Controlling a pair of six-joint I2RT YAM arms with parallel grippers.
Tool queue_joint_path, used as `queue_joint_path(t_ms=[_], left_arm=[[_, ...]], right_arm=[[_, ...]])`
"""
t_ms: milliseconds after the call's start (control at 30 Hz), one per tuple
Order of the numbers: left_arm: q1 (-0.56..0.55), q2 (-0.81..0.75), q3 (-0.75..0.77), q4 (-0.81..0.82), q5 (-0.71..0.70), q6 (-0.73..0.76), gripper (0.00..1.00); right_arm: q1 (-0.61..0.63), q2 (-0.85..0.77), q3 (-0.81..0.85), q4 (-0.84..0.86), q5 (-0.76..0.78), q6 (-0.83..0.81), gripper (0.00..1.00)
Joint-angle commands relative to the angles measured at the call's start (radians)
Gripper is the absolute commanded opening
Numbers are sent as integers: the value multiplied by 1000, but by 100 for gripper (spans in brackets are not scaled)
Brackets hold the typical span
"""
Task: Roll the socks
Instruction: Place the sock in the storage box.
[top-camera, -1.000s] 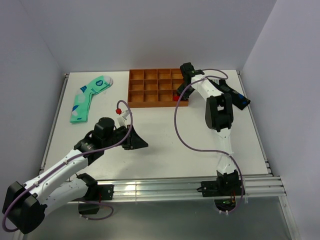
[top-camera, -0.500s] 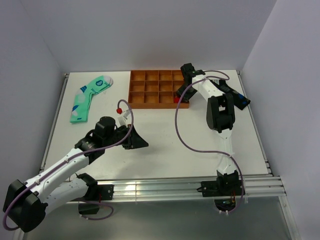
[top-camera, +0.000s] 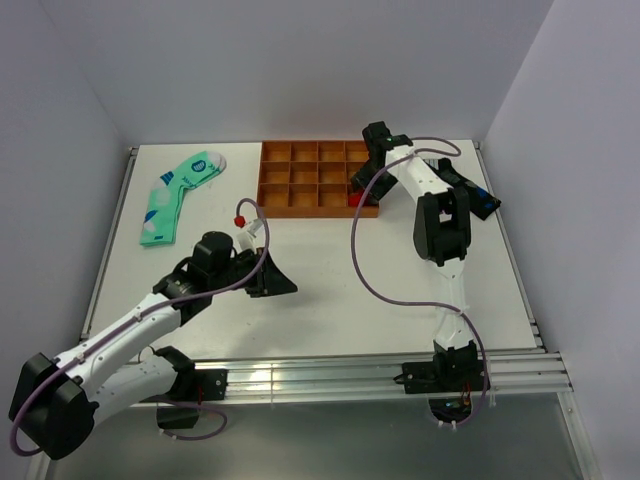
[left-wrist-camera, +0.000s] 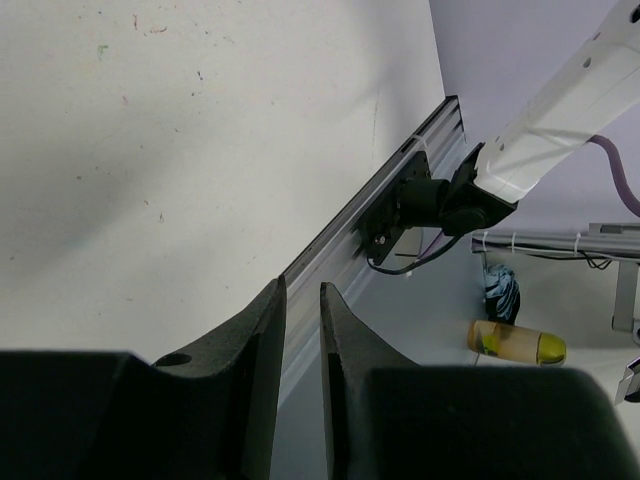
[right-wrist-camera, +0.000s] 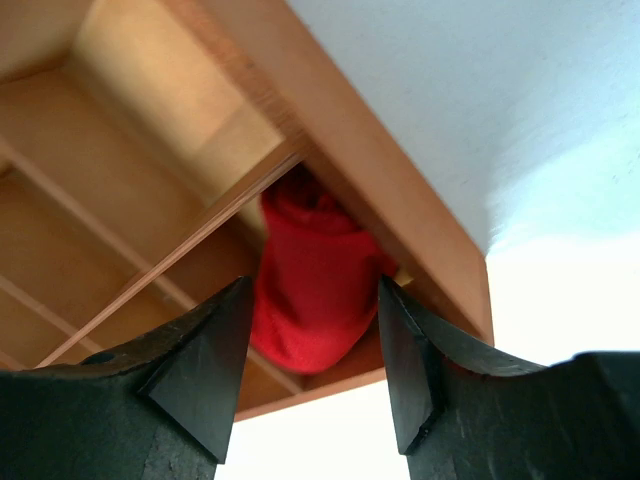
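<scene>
Over tray (top-camera: 300, 190), right gripper (right-wrist-camera: 312, 350) spread

Even, diffuse light fills the overhead view, where the white table (top-camera: 320, 270) reads bright and sharp and the arms cast only faint, soft shadows beside themselves. In the left wrist view the table (left-wrist-camera: 200, 130) is evenly lit with a dim grey shadow patch towards its left edge, while the near black jaws are underexposed and slightly soft. In the right wrist view the table beside the orange tray (right-wrist-camera: 330, 130) is blown out to near white, the red sock (right-wrist-camera: 310, 280) sits in the tray's shade, and the close jaws are blurred.
</scene>
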Motion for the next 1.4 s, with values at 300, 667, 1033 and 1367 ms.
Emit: queue_joint_path(t_ms=[300,667,1033,1367], left_arm=[[23,41,40,44,31,19,25],[56,59,70,24,33,43,25],[91,2,153,-97,-107,124,26],[96,-53,184,-115,-253,189,27]], right_arm=[[0,-89,68,-93,-4,-18,61],[1,-235,-10,-71,5,-44,62],[3,-748,-453,229,36,-220,78],[1,-1292,-930,406,34,-419,100]])
